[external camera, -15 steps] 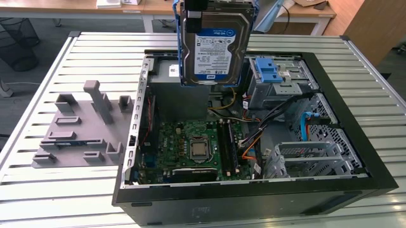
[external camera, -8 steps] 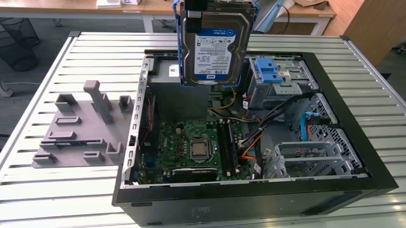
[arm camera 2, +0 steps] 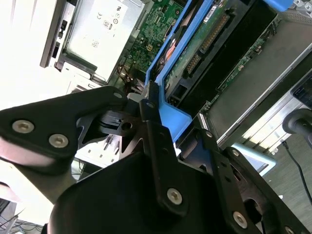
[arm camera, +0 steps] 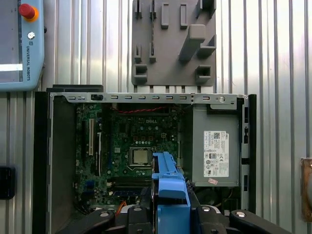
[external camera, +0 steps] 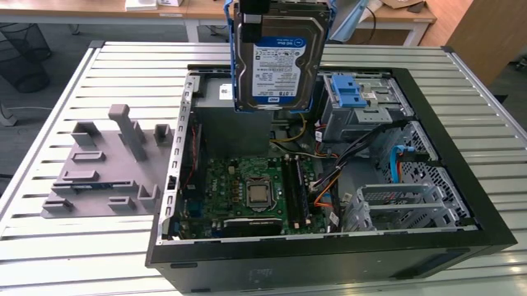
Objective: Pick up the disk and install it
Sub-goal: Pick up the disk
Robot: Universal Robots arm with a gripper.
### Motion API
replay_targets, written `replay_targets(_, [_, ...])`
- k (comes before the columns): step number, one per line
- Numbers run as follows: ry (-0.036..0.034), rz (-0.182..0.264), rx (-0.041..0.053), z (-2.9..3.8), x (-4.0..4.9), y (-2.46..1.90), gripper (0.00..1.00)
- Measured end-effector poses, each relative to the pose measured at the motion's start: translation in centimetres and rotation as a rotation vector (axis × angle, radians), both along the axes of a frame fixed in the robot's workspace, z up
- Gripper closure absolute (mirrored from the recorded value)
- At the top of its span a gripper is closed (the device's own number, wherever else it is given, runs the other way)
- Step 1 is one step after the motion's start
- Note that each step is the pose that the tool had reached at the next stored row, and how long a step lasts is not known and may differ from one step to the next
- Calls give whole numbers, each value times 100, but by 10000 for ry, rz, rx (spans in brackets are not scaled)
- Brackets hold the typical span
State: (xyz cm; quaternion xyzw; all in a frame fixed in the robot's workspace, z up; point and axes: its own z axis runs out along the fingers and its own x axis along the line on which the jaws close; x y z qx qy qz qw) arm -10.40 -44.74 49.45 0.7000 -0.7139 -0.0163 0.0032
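Note:
The disk (external camera: 276, 58), a silver drive with a blue-and-white label in a bright blue carrier frame, hangs upright in the air over the back of the open computer case (external camera: 461, 185). My gripper (external camera: 253, 11) holds it from above, at the top edge of the exterior view. In the second wrist view the black fingers (arm camera 2: 148, 122) are clamped on the blue frame of the disk (arm camera 2: 170, 63), whose green circuit side faces the camera. In the first wrist view the gripper (arm camera: 171, 217) is shut on the frame's blue end (arm camera: 170, 190), above the motherboard (arm camera: 139, 146).
Inside the case are a grey power-supply box (arm camera: 217, 151), a blue latch on a metal cage (external camera: 350, 92), a silver drive cage (external camera: 403, 203) and loose cables. A grey fixture plate (external camera: 107, 166) lies on the slatted table at the exterior view's left. A teach pendant (arm camera: 22, 44) lies nearby.

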Motion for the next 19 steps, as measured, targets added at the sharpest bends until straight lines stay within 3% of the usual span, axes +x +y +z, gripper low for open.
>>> replay_targets(12, [0,0,1,0,0,-4,63])
replay_targets(19, [0,0,1,0,0,-95,63])
